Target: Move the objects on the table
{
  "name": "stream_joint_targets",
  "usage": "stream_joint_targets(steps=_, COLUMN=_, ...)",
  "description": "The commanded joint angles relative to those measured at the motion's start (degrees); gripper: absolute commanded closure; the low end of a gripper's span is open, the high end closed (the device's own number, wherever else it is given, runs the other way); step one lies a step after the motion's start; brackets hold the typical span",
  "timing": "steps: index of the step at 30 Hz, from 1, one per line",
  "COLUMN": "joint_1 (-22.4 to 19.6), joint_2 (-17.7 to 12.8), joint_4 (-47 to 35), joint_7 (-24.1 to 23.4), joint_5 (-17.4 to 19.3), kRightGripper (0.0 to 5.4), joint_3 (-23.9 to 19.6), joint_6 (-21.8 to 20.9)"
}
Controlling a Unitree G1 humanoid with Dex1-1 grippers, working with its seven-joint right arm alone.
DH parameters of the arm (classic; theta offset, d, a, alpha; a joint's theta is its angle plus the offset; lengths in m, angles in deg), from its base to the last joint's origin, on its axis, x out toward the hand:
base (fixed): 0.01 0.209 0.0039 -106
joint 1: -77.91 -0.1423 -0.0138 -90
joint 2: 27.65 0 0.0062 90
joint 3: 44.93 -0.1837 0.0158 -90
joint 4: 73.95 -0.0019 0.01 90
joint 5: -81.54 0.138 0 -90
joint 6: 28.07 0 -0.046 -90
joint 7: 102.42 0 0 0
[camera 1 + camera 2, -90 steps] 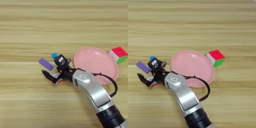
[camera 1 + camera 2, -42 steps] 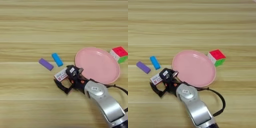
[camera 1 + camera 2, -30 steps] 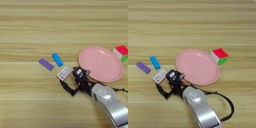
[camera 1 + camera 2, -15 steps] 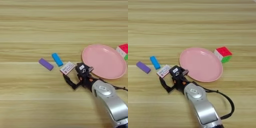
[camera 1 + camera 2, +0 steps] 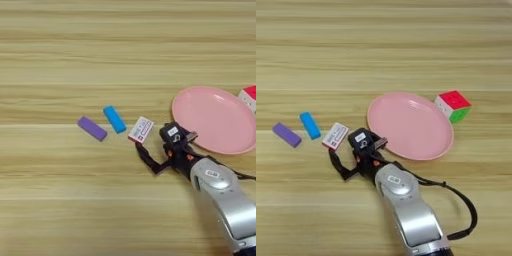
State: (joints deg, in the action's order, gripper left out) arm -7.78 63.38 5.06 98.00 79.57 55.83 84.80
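White eraser (image 5: 335, 136): small, light, stiff; judged best pinched across its short sides. Right gripper (image 5: 339, 156) beside it on tabletop (image 5: 384, 45), jaws spread, empty.

Purple bar (image 5: 92, 128), blue bar (image 5: 115, 119), pink plate (image 5: 406, 105), red-green-white cube (image 5: 454, 105)

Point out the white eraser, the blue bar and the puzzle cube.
white eraser (image 5: 335, 136), right eye view, middle of its labelled top face.
blue bar (image 5: 115, 119), left eye view, middle of its top.
puzzle cube (image 5: 454, 105), right eye view, centre, near its front corner.
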Motion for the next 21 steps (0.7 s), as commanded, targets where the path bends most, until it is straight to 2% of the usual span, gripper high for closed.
stream_joint_targets(steps=1, joint_1=-0.5, joint_2=0.8, joint_4=-2.0, joint_7=-0.6, joint_5=0.5, kRightGripper=0.04, joint_3=-0.3, joint_6=-0.7)
stream_joint_targets(steps=6, joint_1=0.2, joint_2=4.8, joint_4=-7.7, joint_7=-0.7, joint_5=2.7, kRightGripper=0.04, joint_3=2.0, joint_6=0.1)
stream_joint_targets(steps=9, joint_1=0.6, joint_2=6.2, joint_4=-10.2, joint_7=-0.3, joint_5=3.3, kRightGripper=0.04, joint_3=3.8, joint_6=1.3)
stream_joint_targets(steps=12, joint_1=0.4, joint_2=6.7, joint_4=-10.5, joint_7=-0.6, joint_5=3.2, kRightGripper=0.04, joint_3=4.3, joint_6=1.9)
stream_joint_targets(steps=16, joint_1=0.1, joint_2=7.0, joint_4=-7.2, joint_7=-2.3, joint_5=3.1, kRightGripper=0.04, joint_3=2.1, joint_6=1.9)
stream_joint_targets(steps=21, joint_1=3.5, joint_2=6.6, joint_4=-13.9, joint_7=-4.1, joint_5=2.8, kRightGripper=0.04, joint_3=1.2, joint_6=1.4)
